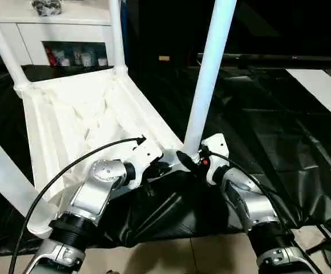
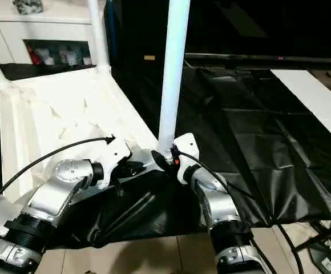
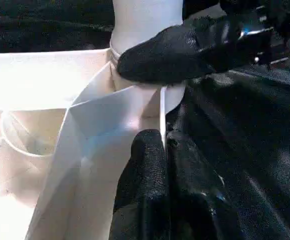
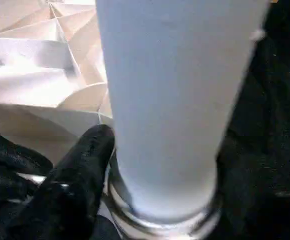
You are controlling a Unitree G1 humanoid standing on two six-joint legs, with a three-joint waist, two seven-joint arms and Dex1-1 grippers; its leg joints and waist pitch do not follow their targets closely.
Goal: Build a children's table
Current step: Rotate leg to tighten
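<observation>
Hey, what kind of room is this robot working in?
Probably an indoor room set up as a work area, maybe a lab or home mock-up. A black sheet covers a work table on a tiled floor, a white cabinet with small items stands behind, and the upturned table top lies on the sheet.

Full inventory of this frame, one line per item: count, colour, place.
Tabletop: 1, white, upside down on the sheet, ribbed underside up.
Legs: 4 in view, white, upright in the corner sockets; near-right one between both tools.
Sheet: 1, black, spread over the work table.
Cabinet: 1, white, behind, small items on its shelf.
Board: 1, white, far right.
Left tool: black fingers, at the tabletop rim by the near-right socket.
Right tool: black fingers, at that leg's base.
</observation>
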